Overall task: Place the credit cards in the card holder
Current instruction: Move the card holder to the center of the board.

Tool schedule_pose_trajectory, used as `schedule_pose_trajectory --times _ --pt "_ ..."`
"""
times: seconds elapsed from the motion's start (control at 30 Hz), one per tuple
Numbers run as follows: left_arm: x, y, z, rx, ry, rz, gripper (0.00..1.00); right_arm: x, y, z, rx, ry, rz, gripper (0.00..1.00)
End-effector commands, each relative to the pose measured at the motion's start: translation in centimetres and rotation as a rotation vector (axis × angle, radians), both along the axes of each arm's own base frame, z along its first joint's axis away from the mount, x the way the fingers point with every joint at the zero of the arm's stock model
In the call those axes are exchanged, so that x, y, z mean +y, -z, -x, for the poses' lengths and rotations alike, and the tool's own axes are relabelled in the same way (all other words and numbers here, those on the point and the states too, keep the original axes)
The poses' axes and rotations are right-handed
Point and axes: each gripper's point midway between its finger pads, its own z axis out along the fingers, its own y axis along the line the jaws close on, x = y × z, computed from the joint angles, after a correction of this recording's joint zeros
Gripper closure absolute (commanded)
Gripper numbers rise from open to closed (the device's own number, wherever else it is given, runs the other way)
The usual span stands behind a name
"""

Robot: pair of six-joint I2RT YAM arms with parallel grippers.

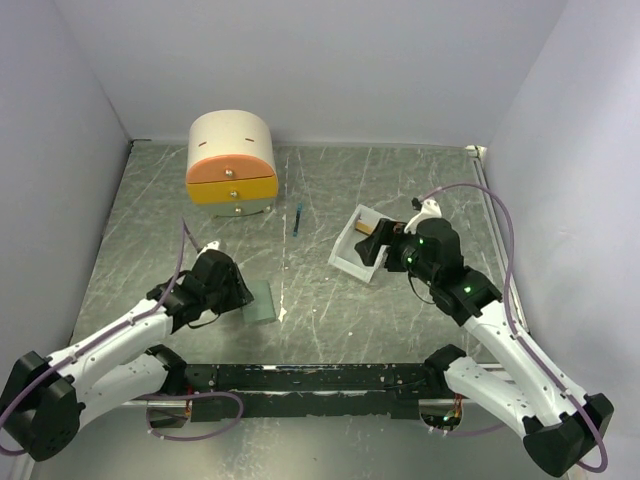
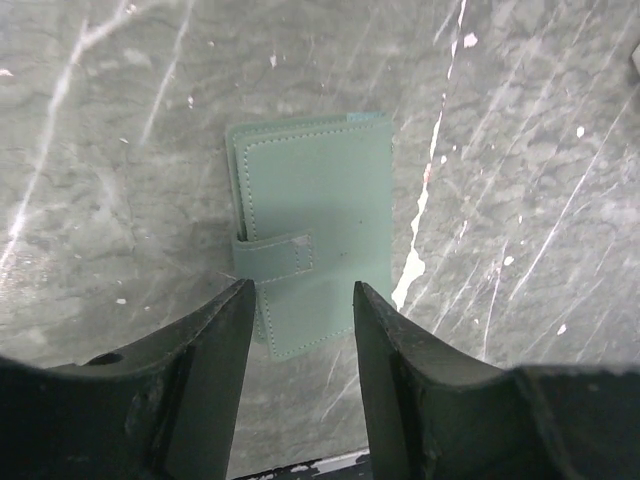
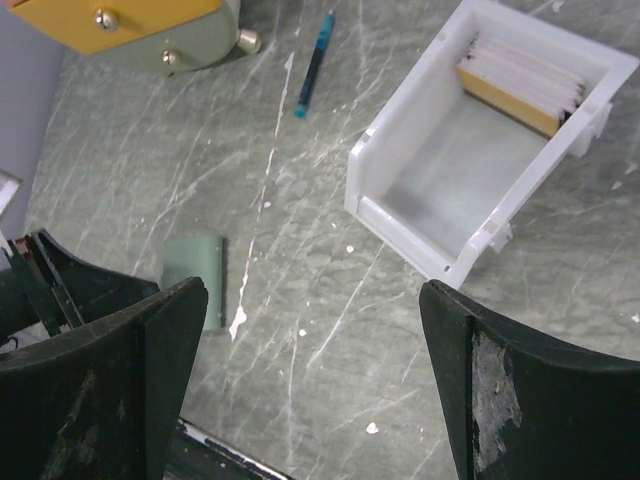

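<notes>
The card holder [image 1: 263,300], a pale green wallet with a snap strap, lies flat and closed on the marble table. Over its left edge hovers my left gripper [image 1: 243,293]. In the left wrist view the holder [image 2: 315,210] shows its bottom edge between the part-closed fingers of the left gripper [image 2: 300,290], with its right side running under the right finger. The credit cards [image 3: 505,98] stand on edge at the far end of the white tray [image 3: 400,205], a gold-brown one in front. My right gripper [image 3: 312,285] is wide open above the tray's right side.
A cream-and-orange drawer box [image 1: 231,160] stands at the back left. A thin blue stick [image 1: 299,220] lies between it and the tray. Grey walls close in the table on three sides. The card holder [image 3: 193,265] also shows at the left of the right wrist view.
</notes>
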Motion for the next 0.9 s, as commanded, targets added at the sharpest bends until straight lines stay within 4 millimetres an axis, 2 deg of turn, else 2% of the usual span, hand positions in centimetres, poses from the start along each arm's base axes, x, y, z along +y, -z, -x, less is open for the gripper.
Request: schedule_pose_trajectory --times 0.0,0.13,0.23,0.4,0.57,0.87 --pt "2.1 0.8 0.0 -0.013 -0.064 -0.085 0.42 1.1 -0.6 0.5 -0.029 -0.057 -0.064 0.12" --pt "3.3 2.1 -0.1 0.001 -0.095 -0.157 0.39 1.4 -1.4 0.5 -0.038 -0.066 -0.084 0.13" --pt "3.2 2.6 -0.3 0.011 -0.115 -0.158 0.37 1.9 -1.1 0.6 -0.014 -0.082 -0.096 0.14" --pt "1.7 2.9 -1.0 -0.025 -0.102 -0.069 0.40 2.3 -0.1 0.7 0.035 -0.090 -0.102 0.17" --pt "1.2 3.1 -1.3 -0.031 -0.110 -0.043 0.43 3.2 0.0 0.9 0.058 -0.115 -0.136 0.20" --pt "-1.0 1.5 -2.0 -0.067 -0.060 0.064 0.40 5.7 1.2 1.5 0.101 -0.172 -0.166 0.25"
